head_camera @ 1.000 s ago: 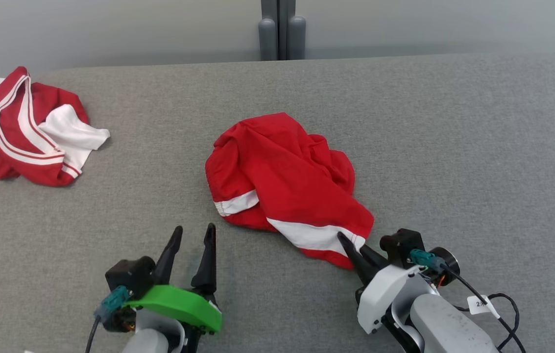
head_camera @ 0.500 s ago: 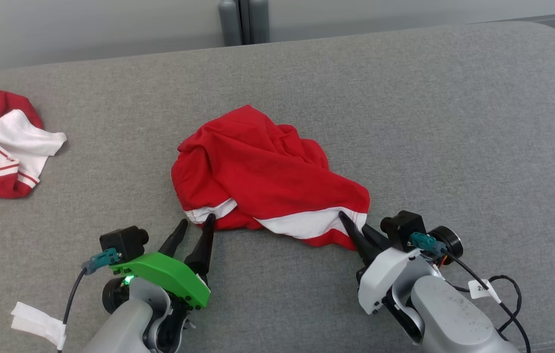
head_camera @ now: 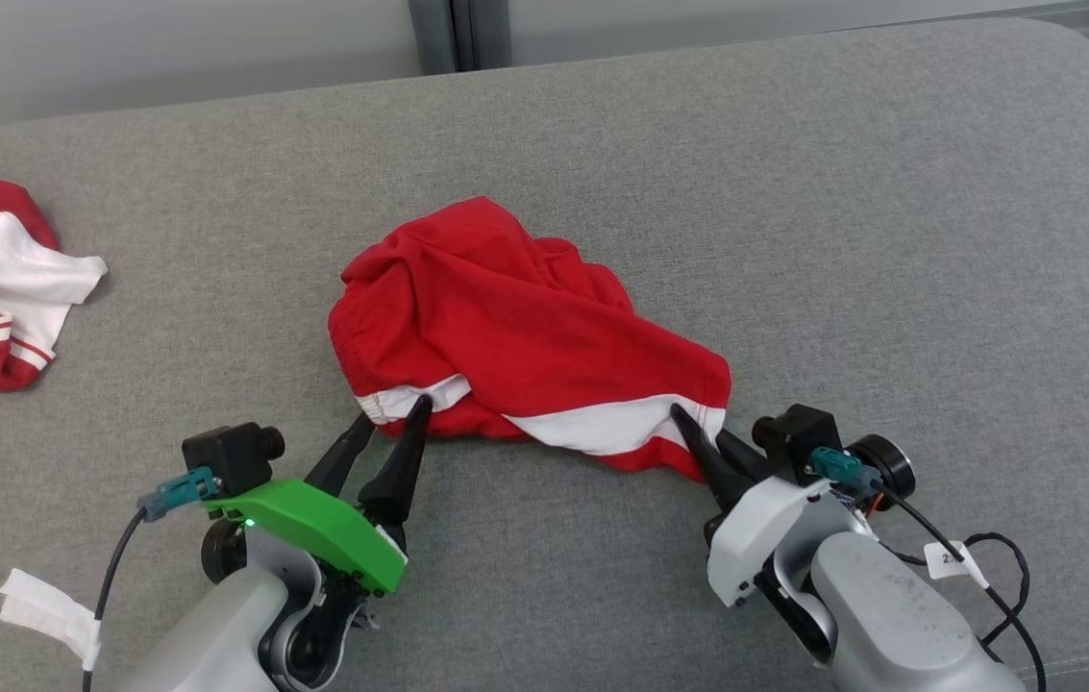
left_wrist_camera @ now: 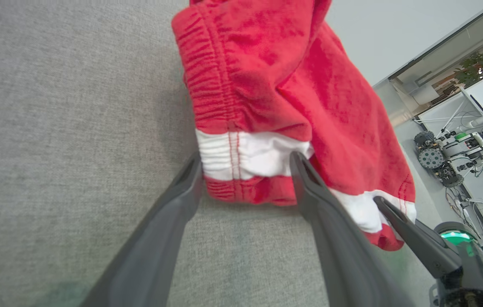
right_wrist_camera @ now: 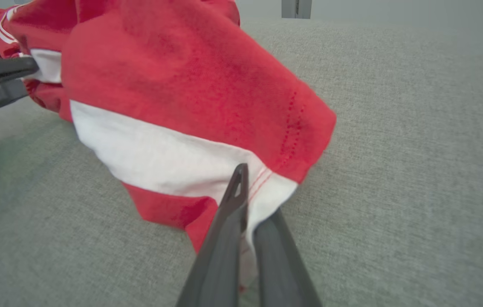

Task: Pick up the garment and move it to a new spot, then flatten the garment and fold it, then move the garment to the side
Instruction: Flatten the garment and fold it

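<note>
Garment [head_camera: 525,327], red with a white stripe, lies crumpled about midway across the grey cushion [head_camera: 842,192], nearer its front edge. The right gripper [head_camera: 698,428] has its fingers pinched together on the striped hem corner at the heap's right end. The left gripper [head_camera: 393,415] stands with fingers apart either side of the white waistband patch, seemingly just touching it.

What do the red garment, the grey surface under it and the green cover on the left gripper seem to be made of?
Red garment: soft matte knit cloth, going by its fine texture, gathered elastic waistband and stitched seams.
Grey surface: woven upholstery fabric, matte, with a coarse flecked grain.
Green cover on the left gripper: probably hard plastic, as it looks smooth, rigid and slightly shiny.
</note>
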Available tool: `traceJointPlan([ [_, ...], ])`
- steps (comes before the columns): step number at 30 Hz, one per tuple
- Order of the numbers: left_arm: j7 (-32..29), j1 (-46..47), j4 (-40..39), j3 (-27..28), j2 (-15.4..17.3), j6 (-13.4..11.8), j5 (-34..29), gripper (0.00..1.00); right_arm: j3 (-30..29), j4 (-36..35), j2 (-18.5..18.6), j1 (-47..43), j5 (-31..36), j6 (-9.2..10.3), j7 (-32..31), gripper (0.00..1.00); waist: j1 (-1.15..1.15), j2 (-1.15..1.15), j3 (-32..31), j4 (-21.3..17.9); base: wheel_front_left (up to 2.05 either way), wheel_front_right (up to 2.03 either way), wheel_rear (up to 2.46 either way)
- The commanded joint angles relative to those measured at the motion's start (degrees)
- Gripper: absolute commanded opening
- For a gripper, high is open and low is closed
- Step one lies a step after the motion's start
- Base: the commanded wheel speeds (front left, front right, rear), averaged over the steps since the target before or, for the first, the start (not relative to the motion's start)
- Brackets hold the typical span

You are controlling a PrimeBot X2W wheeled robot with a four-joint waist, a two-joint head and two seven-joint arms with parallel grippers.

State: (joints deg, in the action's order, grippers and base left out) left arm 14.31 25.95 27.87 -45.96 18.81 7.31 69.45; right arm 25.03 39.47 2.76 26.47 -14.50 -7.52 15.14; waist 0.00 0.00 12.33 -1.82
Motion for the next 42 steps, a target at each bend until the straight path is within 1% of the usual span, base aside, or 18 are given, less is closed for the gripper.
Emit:
traceJointPlan([
  [1,0.5,1.1,-1.2,-0.5,1.0,0.3,0.9,1.0,-0.4,-0.1,0.2,0.5,0.6,0.06,0.0,0.0,0.0,0.0,0.1,0.1,0.0,0.0,0.0],
  [5,0.9,1.3,-4.7,-2.1,2.4,0.3,1.9,1.0,-1.0,-0.2,0.2,0.6,0.9,0.06,0.0,0.0,0.0,0.0,0.3,0.3,0.0,0.0,0.0],
  [10,0.9,2.2,-6.6,-2.3,2.4,0.3,2.0,1.0,-1.3,-0.5,0.2,0.8,1.1,0.06,0.0,0.0,0.0,0.0,0.8,0.1,0.0,0.0,0.0],
  [11,0.9,2.3,-6.9,-2.1,2.3,0.3,1.9,0.97,-1.4,-0.5,0.2,0.8,1.1,0.06,0.0,0.0,0.0,0.0,0.9,0.1,0.0,0.0,0.0],
  [13,0.9,2.3,-7.4,-1.2,1.9,0.3,1.8,0.78,-1.5,-0.6,0.2,0.9,1.2,0.06,0.0,0.0,0.0,0.0,1.0,-0.2,0.0,0.0,0.0],
  [14,0.9,2.2,-7.7,-0.7,1.9,0.3,1.7,0.62,-1.5,-0.6,0.2,0.9,1.2,0.06,0.0,0.0,0.0,0.0,1.1,-0.3,0.0,0.0,0.0],
  [15,0.9,2.0,-7.8,-0.3,1.8,0.3,1.5,0.47,-1.6,-0.6,0.2,1.0,1.2,0.06,0.0,0.0,0.0,0.0,1.1,-0.4,0.0,0.0,0.0],
  [16,0.8,1.7,-8.0,0.1,1.7,0.3,1.4,0.39,-1.6,-0.7,0.2,1.1,1.2,0.06,0.0,0.0,0.0,0.0,1.1,-0.6,0.0,0.0,0.0],
  [19,0.8,1.0,-8.3,0.6,1.9,0.3,0.8,0.0,-1.9,-0.9,0.2,1.2,1.3,0.06,0.0,0.0,0.0,0.0,1.1,-0.8,0.0,0.0,0.0],
  [25,0.8,0.2,-9.2,1.7,2.9,0.3,-1.0,0.0,-3.1,-1.8,0.2,1.4,1.6,0.06,0.0,0.0,0.0,0.0,0.1,-1.1,0.0,0.0,0.0],
  [29,0.9,-0.5,-11.6,2.8,4.7,0.3,-3.4,0.0,-4.7,-3.5,0.2,1.4,2.0,0.06,0.0,0.0,0.0,0.0,-1.6,-1.3,0.0,0.0,0.0],
  [30,0.9,-0.9,-13.4,3.1,6.1,0.3,-4.6,0.0,-5.3,-4.8,0.2,1.3,2.0,0.06,0.0,0.0,0.0,0.0,-2.8,-1.4,0.0,0.0,0.0],
  [32,0.9,-1.2,-15.7,2.7,8.0,0.3,-5.6,0.0,-6.0,-5.9,0.3,1.2,2.4,0.06,0.0,0.0,0.0,0.0,-4.3,-1.6,0.0,0.0,0.0],
  [36,0.9,-0.9,-20.9,1.5,12.6,0.3,-7.6,0.0,-6.9,-8.3,1.2,1.1,-0.3,0.06,0.0,0.0,0.0,0.0,-7.7,-2.0,0.0,0.0,0.0],
  [39,0.9,0.3,-25.1,0.3,16.8,0.3,-8.5,0.0,-6.9,-11.2,3.4,1.4,-3.3,0.06,-0.4,0.0,0.0,0.0,-10.4,-2.5,0.0,0.0,0.0],
  [42,0.7,2.1,-29.3,-1.0,21.3,0.3,-8.5,0.0,-7.8,-15.8,5.6,1.8,-5.9,0.06,-2.5,0.0,0.0,0.0,-12.7,-3.1,0.0,0.0,0.0],
])
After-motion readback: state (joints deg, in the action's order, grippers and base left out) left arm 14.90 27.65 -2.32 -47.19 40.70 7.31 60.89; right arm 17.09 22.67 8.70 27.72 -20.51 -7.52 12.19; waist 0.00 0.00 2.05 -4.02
